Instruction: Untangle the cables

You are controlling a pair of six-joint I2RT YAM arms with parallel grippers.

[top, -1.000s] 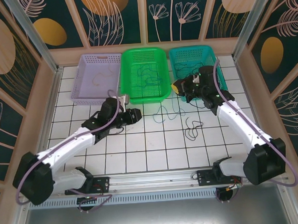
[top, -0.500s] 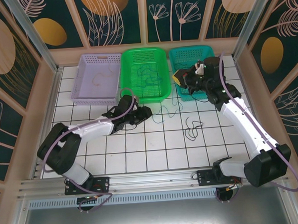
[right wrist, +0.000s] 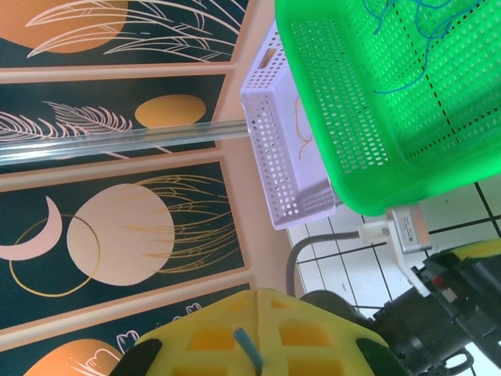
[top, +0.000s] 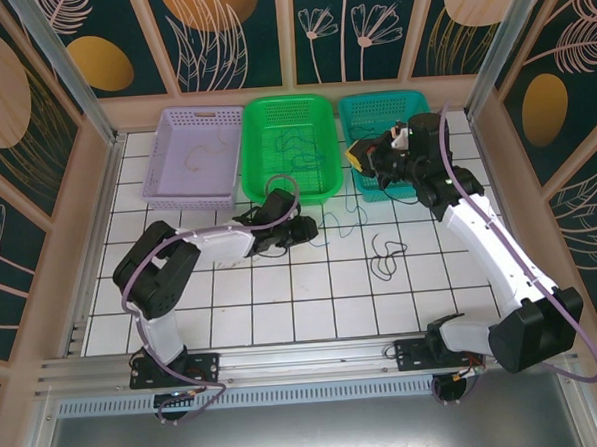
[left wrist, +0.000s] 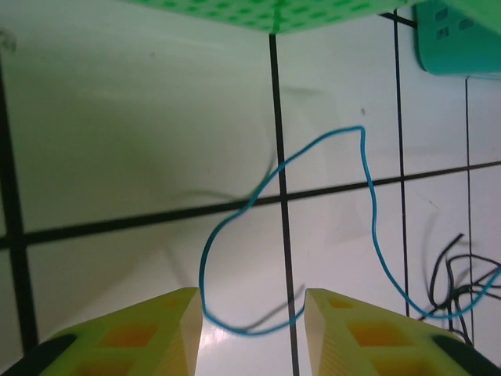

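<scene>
White tiles of the table carry three baskets along the far edge: the lavender basket on the left, the green basket in the middle and the teal basket on the right. The left gripper lies low over the centre squares. Its yellow fingers are parted around a loop of the blue cable, which lies on the tile, ungrasped. The right gripper hangs above the teal basket, pinched tight on a blue strand; whether it belongs to the same cable I cannot tell. The risk, to my eye: the blue cable lies close to a black cable just to its right, so a pull may snarl the two. The loop is thin and flat, so closing fingers may miss it or scrape the tile.
</scene>
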